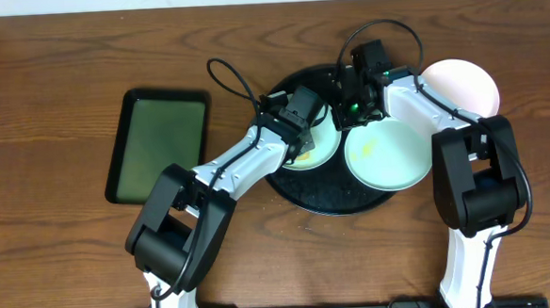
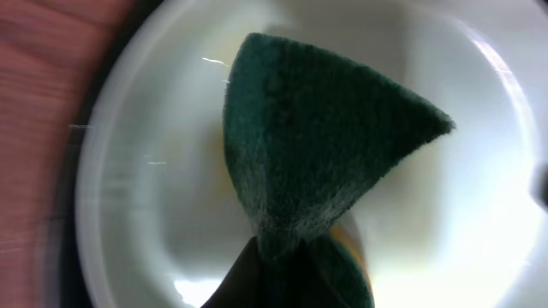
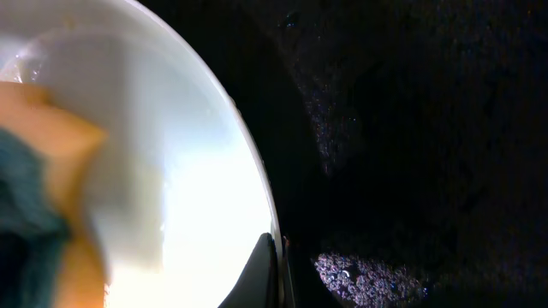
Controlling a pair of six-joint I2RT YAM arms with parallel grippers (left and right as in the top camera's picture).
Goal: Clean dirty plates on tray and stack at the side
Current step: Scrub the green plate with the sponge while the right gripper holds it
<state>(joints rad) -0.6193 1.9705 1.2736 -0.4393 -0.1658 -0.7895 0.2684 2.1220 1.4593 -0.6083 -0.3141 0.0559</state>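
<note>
The nearest part of the brown wooden table [image 1: 54,81] carries only the two arm bases, and its grain runs side to side. Mid-table sits the round black tray [image 1: 329,196], glossy with a speckled sheen in the right wrist view. Two plates lie on it. The pale green plate [image 1: 317,152] is on the left half. The pale cyan plate [image 1: 393,157] is on the right half, hanging a little over the rim, with a yellowish smear [image 1: 367,149] near its middle.

The left gripper [image 1: 304,134] is pressed together on a dark green sponge [image 2: 317,145] and holds it down over the green plate's centre. The right gripper [image 1: 347,117] has its fingers pressed together at that plate's far edge. Whether it actually pinches the rim cannot be told.

Left of the round tray, well apart, a rectangular tray [image 1: 161,146] with a green inside lies flat. Farther back on the right, the white plate [image 1: 465,83] rests on bare wood, off the tray. A thin pale strip shows beyond the far table edge.
</note>
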